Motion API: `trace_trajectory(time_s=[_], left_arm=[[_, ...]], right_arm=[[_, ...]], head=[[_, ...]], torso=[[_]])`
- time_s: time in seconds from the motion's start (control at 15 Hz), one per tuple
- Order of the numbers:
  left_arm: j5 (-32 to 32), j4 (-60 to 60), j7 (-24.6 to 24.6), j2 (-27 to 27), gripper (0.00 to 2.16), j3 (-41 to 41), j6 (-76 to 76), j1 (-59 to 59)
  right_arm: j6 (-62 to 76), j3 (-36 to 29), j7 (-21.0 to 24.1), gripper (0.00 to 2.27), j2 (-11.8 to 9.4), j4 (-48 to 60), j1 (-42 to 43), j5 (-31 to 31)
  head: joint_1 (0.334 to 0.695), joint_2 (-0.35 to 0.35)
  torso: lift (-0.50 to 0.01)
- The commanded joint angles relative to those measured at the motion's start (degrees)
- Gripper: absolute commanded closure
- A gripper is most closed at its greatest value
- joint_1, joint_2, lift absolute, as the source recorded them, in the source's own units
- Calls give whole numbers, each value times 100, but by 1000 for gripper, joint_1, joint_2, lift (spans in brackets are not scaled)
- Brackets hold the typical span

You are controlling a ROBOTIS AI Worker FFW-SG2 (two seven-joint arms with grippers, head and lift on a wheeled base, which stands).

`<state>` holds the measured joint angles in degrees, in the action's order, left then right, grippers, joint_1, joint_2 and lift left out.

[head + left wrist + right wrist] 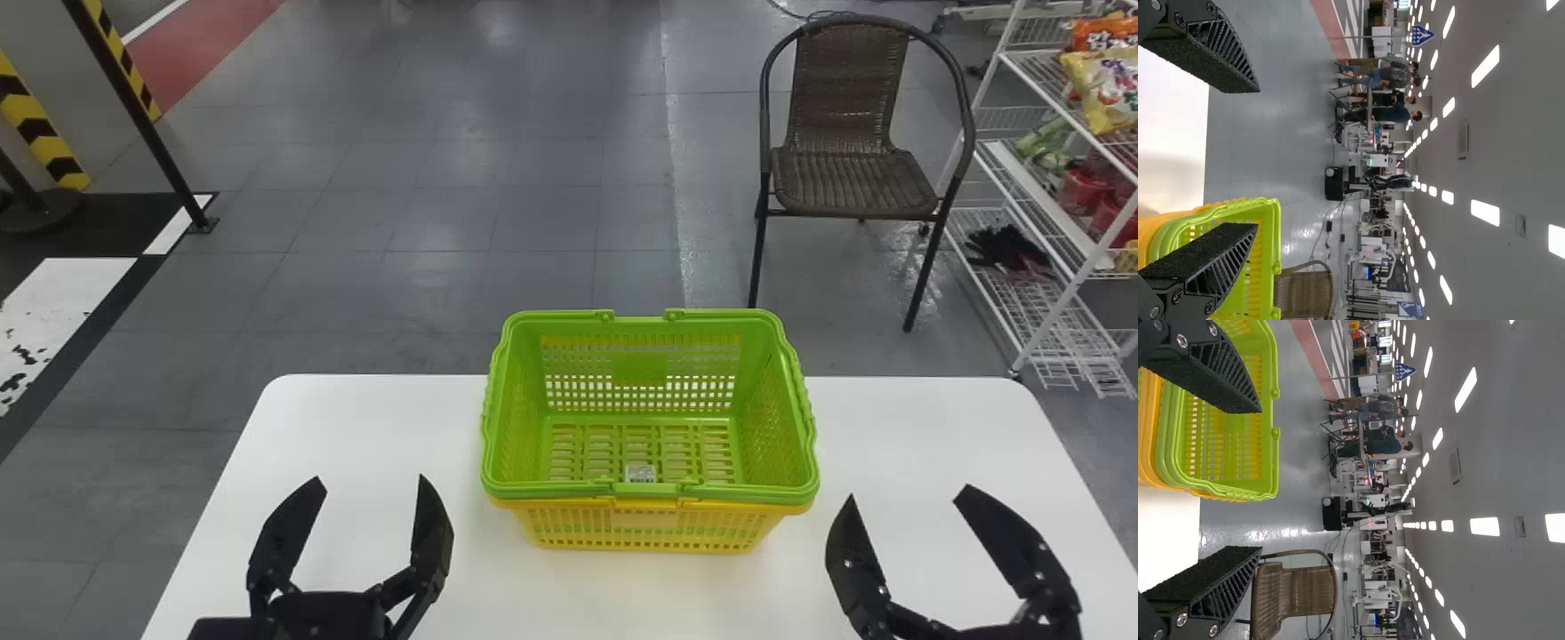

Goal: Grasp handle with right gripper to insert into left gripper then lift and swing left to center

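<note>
In the head view my left gripper (373, 489) stands open over the table's left part, left of the baskets. My right gripper (905, 498) is open too, to the right of them. A green basket (649, 492) sits nested in a yellow basket (649, 531) at the table's middle, its handles folded down along the rim. In the left wrist view the left gripper (1258, 159) holds nothing, and the green basket (1271, 233) is beyond one finger. The right wrist view has the right gripper (1261, 479) with nothing between its fingers, the green basket (1265, 477) behind one of them.
The baskets stand on a white table (373, 427). Past its far edge are a wicker chair (853, 178) and, at the right, a white wire shelf (1031, 213) with snack bags. A black post (133, 111) rises from the floor at the far left.
</note>
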<state>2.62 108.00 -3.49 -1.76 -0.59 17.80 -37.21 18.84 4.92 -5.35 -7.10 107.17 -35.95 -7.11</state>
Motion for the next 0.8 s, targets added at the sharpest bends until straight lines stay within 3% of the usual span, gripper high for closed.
trace_trajectory(time_s=[0.0, 0.73], left_arm=[[-7, -42, -20, 0, 80, 6, 175, 4], [-174, -69, 94, -9, 130, 50, 87, 39]], right_arm=[[0, 9, -1, 70, 6, -4, 0, 8], [0, 18, -1, 73, 15, -21, 9, 69]], head=[[695, 103], [695, 98]], torso=[[0], [0]])
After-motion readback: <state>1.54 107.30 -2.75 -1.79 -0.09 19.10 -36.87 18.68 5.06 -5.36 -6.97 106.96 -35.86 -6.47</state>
